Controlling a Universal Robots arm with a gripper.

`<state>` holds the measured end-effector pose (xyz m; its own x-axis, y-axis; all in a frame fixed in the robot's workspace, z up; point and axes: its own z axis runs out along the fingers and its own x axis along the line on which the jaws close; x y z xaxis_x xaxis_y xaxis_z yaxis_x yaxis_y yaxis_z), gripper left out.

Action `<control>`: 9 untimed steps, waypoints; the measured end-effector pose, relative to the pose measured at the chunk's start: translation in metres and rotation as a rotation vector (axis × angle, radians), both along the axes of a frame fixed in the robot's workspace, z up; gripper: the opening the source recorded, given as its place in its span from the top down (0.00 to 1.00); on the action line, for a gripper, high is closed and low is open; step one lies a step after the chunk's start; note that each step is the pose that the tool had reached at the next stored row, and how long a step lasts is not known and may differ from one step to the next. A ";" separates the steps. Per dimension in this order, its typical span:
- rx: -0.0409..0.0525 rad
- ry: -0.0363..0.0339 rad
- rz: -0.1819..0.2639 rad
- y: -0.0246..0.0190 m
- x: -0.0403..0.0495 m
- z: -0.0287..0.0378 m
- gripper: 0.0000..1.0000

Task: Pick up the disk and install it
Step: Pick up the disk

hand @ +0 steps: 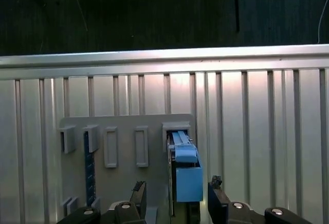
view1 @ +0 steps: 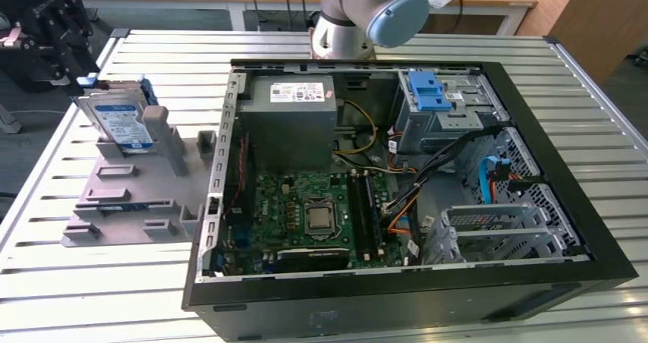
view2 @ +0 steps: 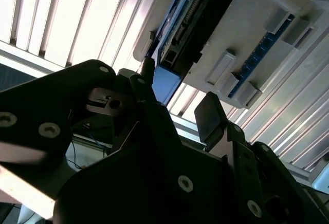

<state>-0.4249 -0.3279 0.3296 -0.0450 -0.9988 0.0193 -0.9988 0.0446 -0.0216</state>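
Gripper (hand: 177,193) stood part open, jaws straddling the upright disk (hand: 188,176) in its grey holder (hand: 123,124). Centring it between them before closing would likely favour a square grip.

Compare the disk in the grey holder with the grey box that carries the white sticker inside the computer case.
Size: the disk is clearly smaller than the grey box.
Pose: the disk stands on edge in the grey holder outside the computer case; the grey box sits mounted inside it.
Look: the disk has a blue-and-white label and blue frame; the grey box bears a small white sticker.
Both are rectangular metal bodies.
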 end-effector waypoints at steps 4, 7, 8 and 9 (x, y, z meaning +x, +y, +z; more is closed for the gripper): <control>0.0000 -0.0001 0.000 0.0022 -0.0009 -0.0015 0.41; 0.0000 0.0001 0.000 0.0042 -0.0018 -0.0029 0.41; -0.0001 0.0002 0.000 0.0045 -0.0024 -0.0036 0.41; 0.0000 0.0000 0.000 0.0047 -0.0029 -0.0046 0.41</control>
